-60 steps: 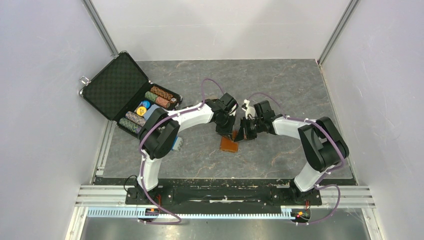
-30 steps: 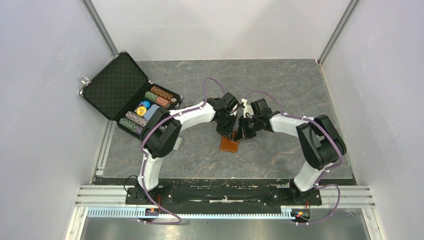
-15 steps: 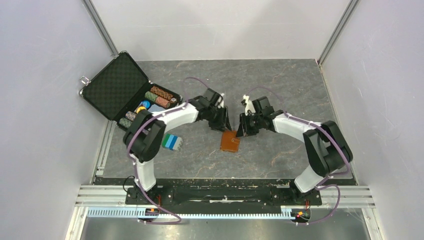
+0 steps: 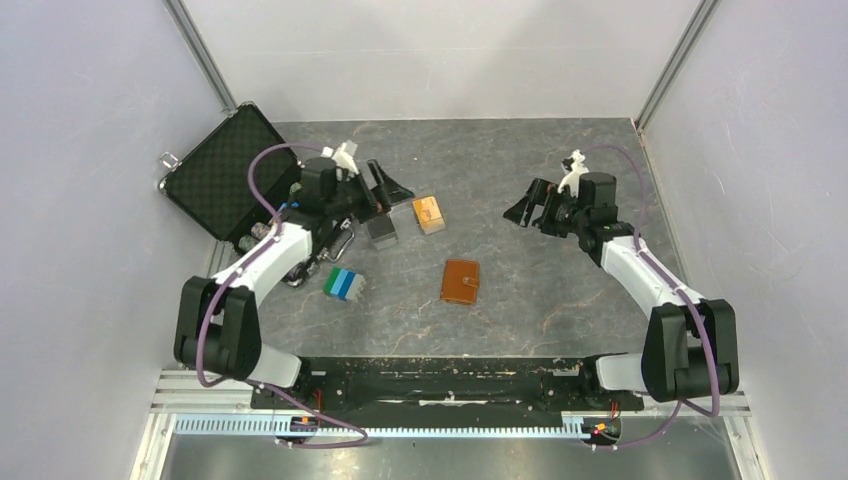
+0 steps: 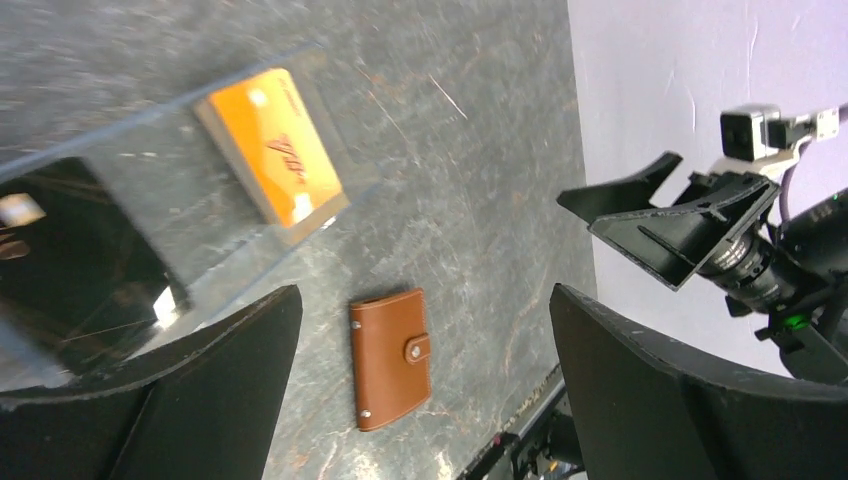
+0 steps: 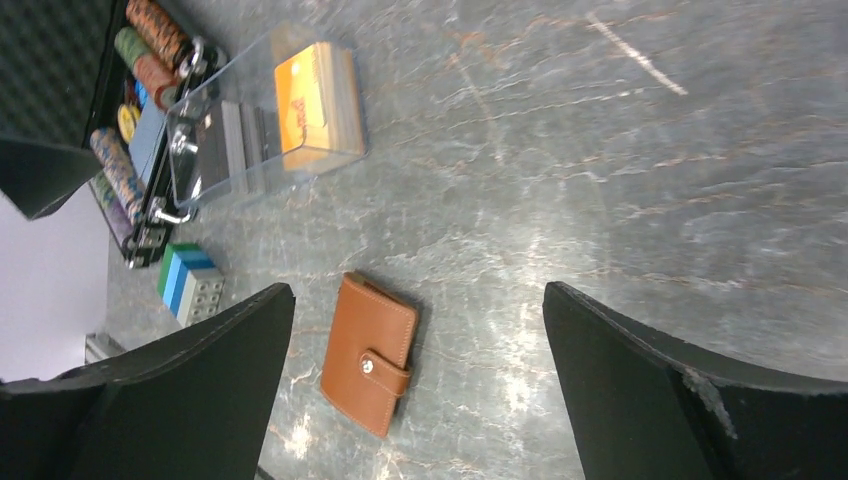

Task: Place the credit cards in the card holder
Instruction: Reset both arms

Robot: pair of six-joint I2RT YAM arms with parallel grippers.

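Note:
The card holder (image 4: pixel 461 282) lies shut on the table's middle, its snap tab fastened; it also shows in the left wrist view (image 5: pixel 390 357) and the right wrist view (image 6: pixel 370 352). A stack of orange credit cards (image 4: pixel 429 213) (image 5: pixel 275 158) (image 6: pixel 305 105) and a dark grey stack (image 4: pixel 381 228) (image 6: pixel 225 150) sit in a clear tray. My left gripper (image 4: pixel 385 190) (image 5: pixel 425 400) hangs open over the tray's far-left side, holding nothing. Far right of the holder, my right gripper (image 4: pixel 530 205) (image 6: pixel 420 390) is open and holds nothing.
An open black briefcase (image 4: pixel 235 170) with rolls of poker chips (image 6: pixel 150 50) stands at the back left. A blue-green-white striped block (image 4: pixel 344 284) (image 6: pixel 190 283) lies left of the card holder. Grey walls close in both sides.
Both grippers were shut close together at the card holder; they have opened and drawn apart, left arm back-left, right arm back-right. The holder now lies alone, and the card tray is uncovered.

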